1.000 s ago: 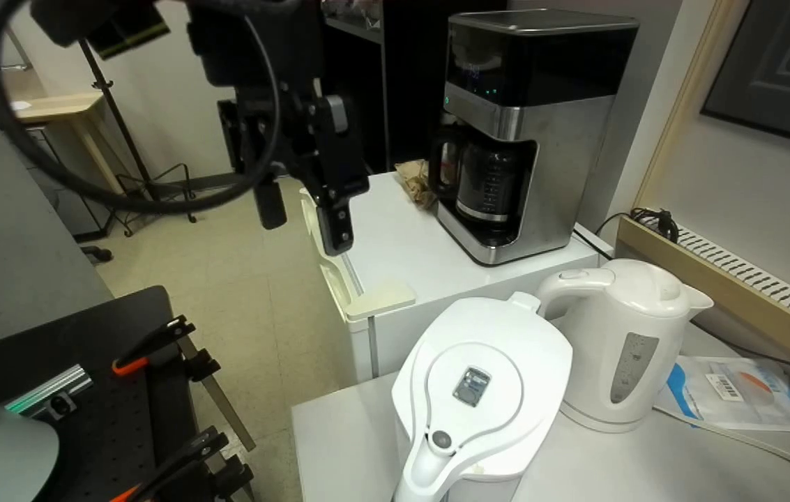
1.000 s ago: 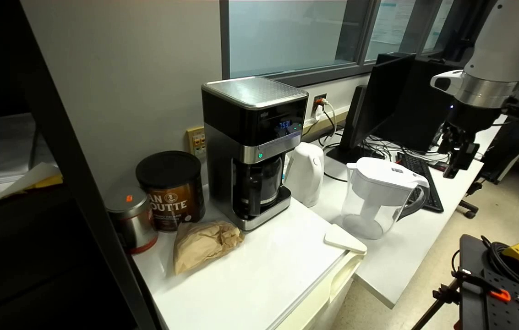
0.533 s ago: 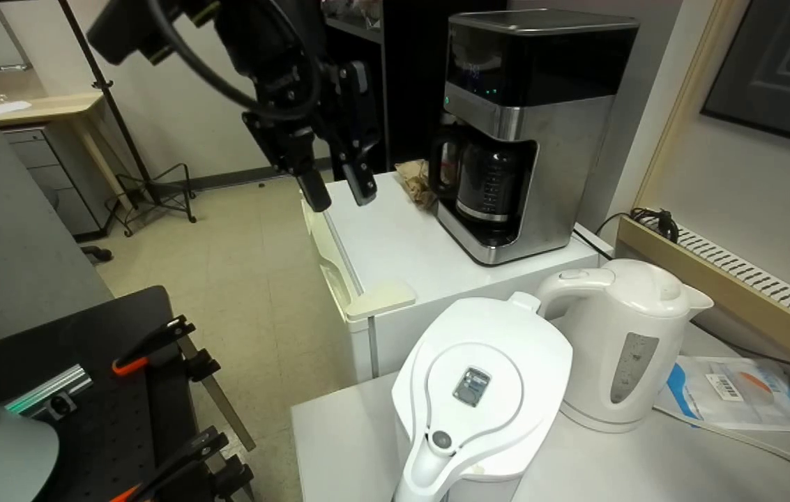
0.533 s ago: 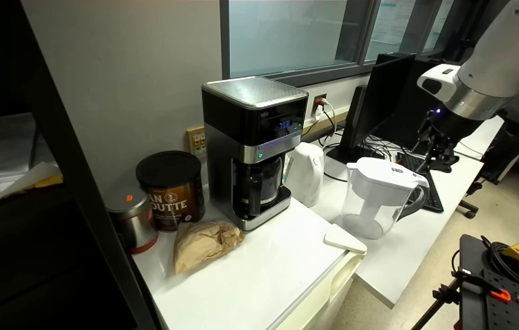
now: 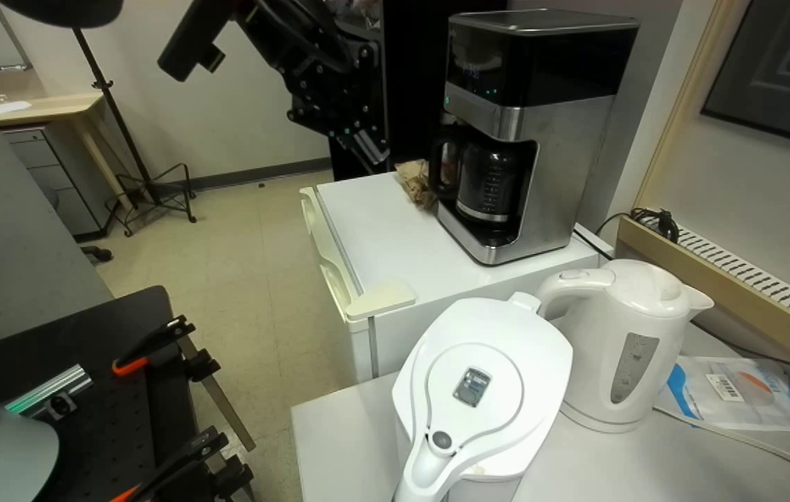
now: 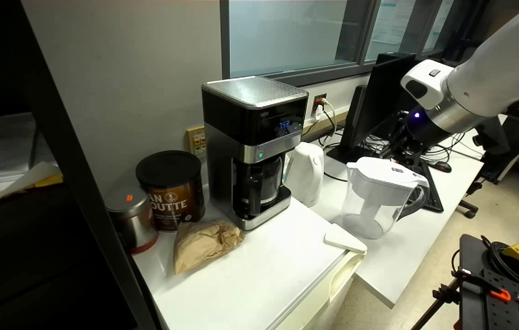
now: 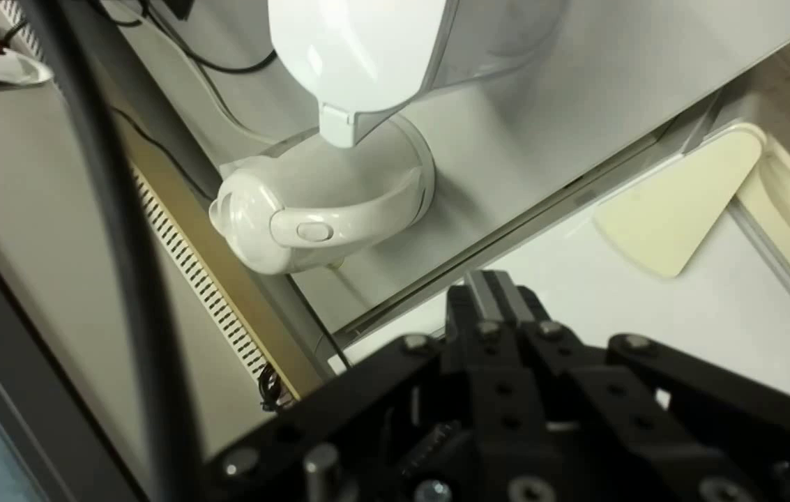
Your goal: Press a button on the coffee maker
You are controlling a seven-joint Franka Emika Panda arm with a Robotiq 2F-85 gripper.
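The coffee maker (image 5: 569,160) is a tall steel and black machine with a dark glass carafe (image 5: 492,185), standing on a white fridge top. A lit display and a green-lit button (image 6: 260,155) show on its front, also black and steel in an exterior view (image 6: 227,151). My gripper (image 5: 375,155) is apart from the machine, tilted, with fingertips pointing down toward it. In an exterior view the gripper (image 6: 385,153) hangs over the desk behind the water jug, its tips partly hard to see. In the wrist view the gripper (image 7: 497,296) is shut with nothing between its fingers; the coffee maker is out of view there.
A white water jug (image 6: 374,192) and a white kettle (image 7: 339,202) stand on the desk beside the fridge (image 5: 395,244). Near the coffee maker are a paper bag (image 6: 206,245), a coffee can (image 6: 170,192) and a steel canister (image 6: 131,220). Monitors (image 6: 383,101) stand behind.
The jaws have gone from open to shut. The arm has tilted and swung the gripper closer to the coffee maker. The coffee maker, jug and kettle have stayed in place.
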